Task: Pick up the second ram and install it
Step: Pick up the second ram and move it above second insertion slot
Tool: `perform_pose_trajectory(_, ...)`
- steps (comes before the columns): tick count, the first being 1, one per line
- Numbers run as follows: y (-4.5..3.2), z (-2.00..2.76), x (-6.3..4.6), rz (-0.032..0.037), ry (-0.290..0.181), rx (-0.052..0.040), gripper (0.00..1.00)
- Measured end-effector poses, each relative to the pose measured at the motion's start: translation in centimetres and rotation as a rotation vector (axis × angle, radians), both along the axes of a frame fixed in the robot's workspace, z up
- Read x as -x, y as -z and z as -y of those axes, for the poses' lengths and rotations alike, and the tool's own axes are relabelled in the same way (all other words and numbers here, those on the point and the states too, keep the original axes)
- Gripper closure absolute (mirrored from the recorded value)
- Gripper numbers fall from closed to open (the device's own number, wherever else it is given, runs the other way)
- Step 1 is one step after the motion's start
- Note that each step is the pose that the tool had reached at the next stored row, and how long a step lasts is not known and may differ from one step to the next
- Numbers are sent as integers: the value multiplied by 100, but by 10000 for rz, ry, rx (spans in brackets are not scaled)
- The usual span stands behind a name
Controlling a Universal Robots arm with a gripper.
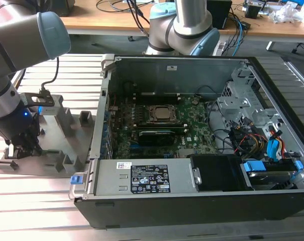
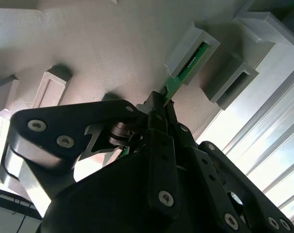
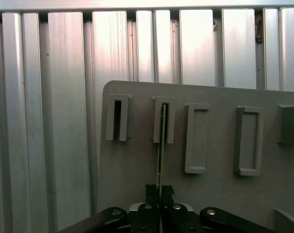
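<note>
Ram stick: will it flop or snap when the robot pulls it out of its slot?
Probably stiff: the ram stick runs dead straight from the fingers to its slot in the grey holder. Likely light, since it looks so thin edge-on. It may be fragile if twisted, because one end sits in the narrow slot while the fingers pinch the other.

On the ribbed aluminium table (image 1: 46, 201), a grey slotted plastic tray (image 1: 56, 138) lies at the exterior view's left of the open black computer case (image 1: 157, 68), a thin green ram stick (image 3: 162, 145) with one end in a tray slot.

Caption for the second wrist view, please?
Gripper shut on the green RAM stick, its far end in a grey holder slot.
</note>
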State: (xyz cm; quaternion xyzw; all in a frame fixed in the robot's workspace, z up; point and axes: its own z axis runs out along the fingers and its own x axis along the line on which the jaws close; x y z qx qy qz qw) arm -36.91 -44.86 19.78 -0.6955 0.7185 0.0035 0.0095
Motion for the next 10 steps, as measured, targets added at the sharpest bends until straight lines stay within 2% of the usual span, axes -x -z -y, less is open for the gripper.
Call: perform_pose_trajectory(10,0,0,0,0,0,5,86)
